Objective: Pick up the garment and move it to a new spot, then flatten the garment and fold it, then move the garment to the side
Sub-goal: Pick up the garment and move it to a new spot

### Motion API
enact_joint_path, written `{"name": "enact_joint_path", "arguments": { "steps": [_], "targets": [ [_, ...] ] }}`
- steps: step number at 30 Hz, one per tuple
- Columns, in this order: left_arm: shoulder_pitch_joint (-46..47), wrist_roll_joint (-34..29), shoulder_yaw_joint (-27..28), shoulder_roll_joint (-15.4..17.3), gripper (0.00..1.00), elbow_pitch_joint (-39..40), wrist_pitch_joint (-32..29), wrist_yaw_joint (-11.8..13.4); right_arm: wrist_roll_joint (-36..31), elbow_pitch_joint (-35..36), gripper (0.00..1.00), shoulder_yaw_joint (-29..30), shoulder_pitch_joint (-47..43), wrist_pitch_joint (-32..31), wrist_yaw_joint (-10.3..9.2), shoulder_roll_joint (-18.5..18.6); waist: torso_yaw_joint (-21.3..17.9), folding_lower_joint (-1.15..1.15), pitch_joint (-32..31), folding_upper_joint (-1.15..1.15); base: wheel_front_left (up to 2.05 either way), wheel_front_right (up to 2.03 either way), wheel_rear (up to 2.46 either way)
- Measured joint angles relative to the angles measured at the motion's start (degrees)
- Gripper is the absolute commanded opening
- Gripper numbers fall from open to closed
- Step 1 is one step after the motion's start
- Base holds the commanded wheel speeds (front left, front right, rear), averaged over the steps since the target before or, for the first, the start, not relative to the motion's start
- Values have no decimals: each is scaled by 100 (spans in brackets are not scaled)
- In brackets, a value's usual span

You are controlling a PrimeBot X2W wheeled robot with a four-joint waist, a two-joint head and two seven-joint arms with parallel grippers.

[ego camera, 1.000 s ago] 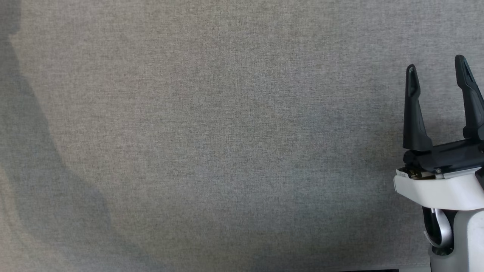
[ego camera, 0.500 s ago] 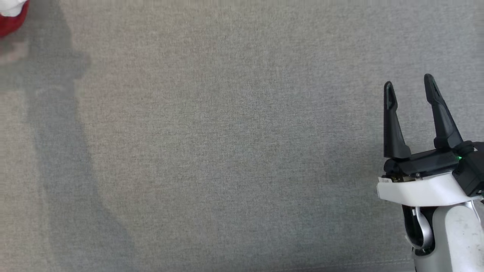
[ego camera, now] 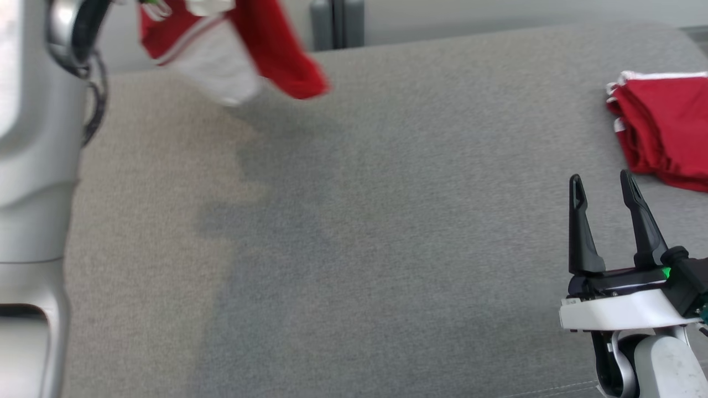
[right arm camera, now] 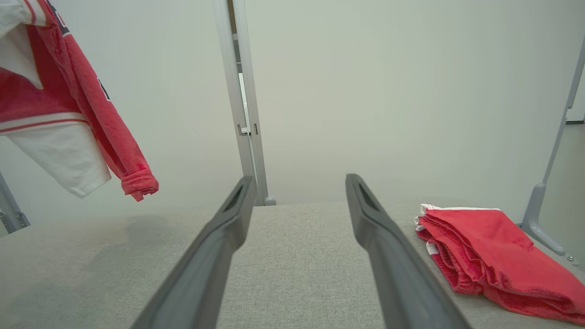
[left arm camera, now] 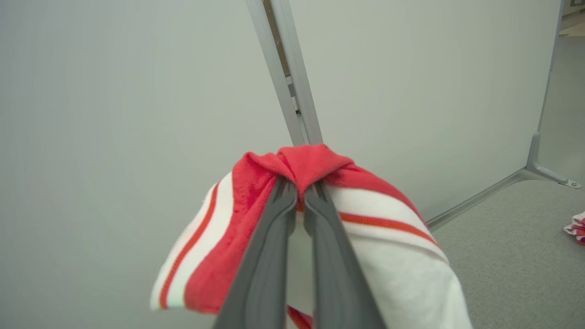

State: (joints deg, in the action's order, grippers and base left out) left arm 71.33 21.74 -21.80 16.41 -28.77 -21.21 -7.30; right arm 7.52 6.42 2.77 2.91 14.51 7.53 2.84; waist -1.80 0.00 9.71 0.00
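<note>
The garment (ego camera: 238,50), red with white panels and stripes, hangs in the air above the far left of the grey fabric table (ego camera: 387,232). In the left wrist view my left gripper (left arm camera: 299,187) is shut on a bunched red fold of the garment (left arm camera: 388,214), which drapes down both sides of the fingers. My pale left forearm (ego camera: 33,166) rises along the left edge of the head view. The right gripper (ego camera: 603,185) stands open and empty at the lower right, well above the table. From the right wrist, the right gripper (right arm camera: 299,179) faces bare table, with the garment (right arm camera: 55,105) hanging at the upper left.
A folded pile of red cloth (ego camera: 664,127) lies at the table's right edge, just beyond my right gripper, and the same pile (right arm camera: 484,246) lies to the right of its fingers. A pale partition with a grey post (ego camera: 337,22) stands behind the table. A small coloured cloth (left arm camera: 577,226) lies far right.
The head camera has shifted, bringing the hanging garment, my left forearm, the table's far edge and the folded red pile into view. The right gripper stays open.
</note>
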Motion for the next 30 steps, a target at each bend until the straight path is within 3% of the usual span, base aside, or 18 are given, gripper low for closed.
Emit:
{"name": "enact_joint_path", "arguments": {
  "steps": [6, 12, 19, 27, 29, 30],
  "targets": [
    [-555, 346, -257, -453, 0, 612, -190, 24, 114, -109, 100, 42, -81, 23, 0, 1, -344, 0, -416, 0, 0, 0, 0],
    [-1906, 599, -374, -791, 0, 456, 85, 330, 257, -254, 100, -45, -76, 48, 0, 2, -674, 0, -408, 0, 0, 0, 0],
    [-3108, 649, -244, -713, 0, -307, 827, 671, 344, -312, 100, -62, 146, 49, 0, 0, -829, 0, -60, 0, 0, 0, 0],
    [-3501, 620, -10, -559, 0, -957, 1652, 989, 342, -392, 100, 1, 199, 54, 0, 1, -764, 0, 169, 0, 0, 0, 0],
    [-3526, 623, 4, -571, 34, -1083, 1791, 1004, 341, -427, 100, -21, 213, 55, 0, 1, -699, 0, 176, 0, 0, 0, 0],
    [-3532, 639, 11, -601, 100, -1143, 1873, 1007, 341, -443, 100, -34, 214, 55, 0, 0, -664, 0, 177, 0, 0, 0, 0]
  ]
}}
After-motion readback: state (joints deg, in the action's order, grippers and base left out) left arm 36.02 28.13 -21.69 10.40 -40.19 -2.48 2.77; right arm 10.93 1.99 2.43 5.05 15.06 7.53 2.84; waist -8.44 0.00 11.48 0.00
